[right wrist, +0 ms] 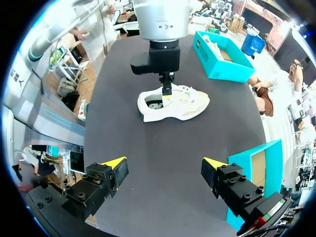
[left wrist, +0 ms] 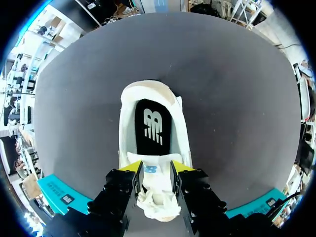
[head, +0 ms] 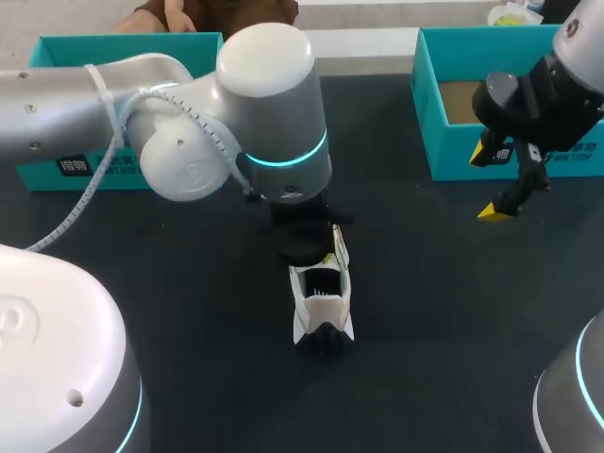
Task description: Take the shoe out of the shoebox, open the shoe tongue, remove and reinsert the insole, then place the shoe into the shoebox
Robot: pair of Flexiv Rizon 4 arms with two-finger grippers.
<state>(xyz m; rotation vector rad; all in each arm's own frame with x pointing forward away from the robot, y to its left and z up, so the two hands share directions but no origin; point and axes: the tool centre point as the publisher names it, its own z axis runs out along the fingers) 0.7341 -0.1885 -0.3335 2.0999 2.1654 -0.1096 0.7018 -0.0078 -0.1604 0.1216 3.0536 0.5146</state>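
Left gripper [left wrist: 156, 168]: down over the shoe's opening, both yellow-tipped fingers closed on the tongue [left wrist: 157, 195] from two sides. White cloth fills the gap between them and bunches up under the gripper.

Just ahead of the fingers, the black insole [left wrist: 153, 126] lies flat inside. Its heel half is in plain sight; the front half is under the tongue and can't be seen.

The shoe [left wrist: 148, 90] is white, upright on its sole on the dark table [head: 189, 330], out of any box, about mid-table. In the head view the heel points toward the robot's side and the toe is tucked under the left wrist.

Right gripper [right wrist: 163, 164]: fingers spread wide, nothing between them, hanging above the table well apart from the shoe. It sits near a second teal box [head: 451, 159] with a bare brown floor. The shoebox [head: 113, 47] is at the far left, partly hidden behind the left arm.

Handling, as judgement:
- Tongue is thin and floppy. It will fold instead of levering and could slide out of a shallow pinch, so grip deep near its root.
- Insole looks like thin foam, light and bendy. Best hold is probably its bare heel edge; it may drag against the lining.
- Shoe looks light, with a soft upper over a stiffer sole. It is likely to lift or skate when the insole is pulled, so the free gripper should pin the heel collar or a side wall.
- For carrying, the collar rim is the firmest hold
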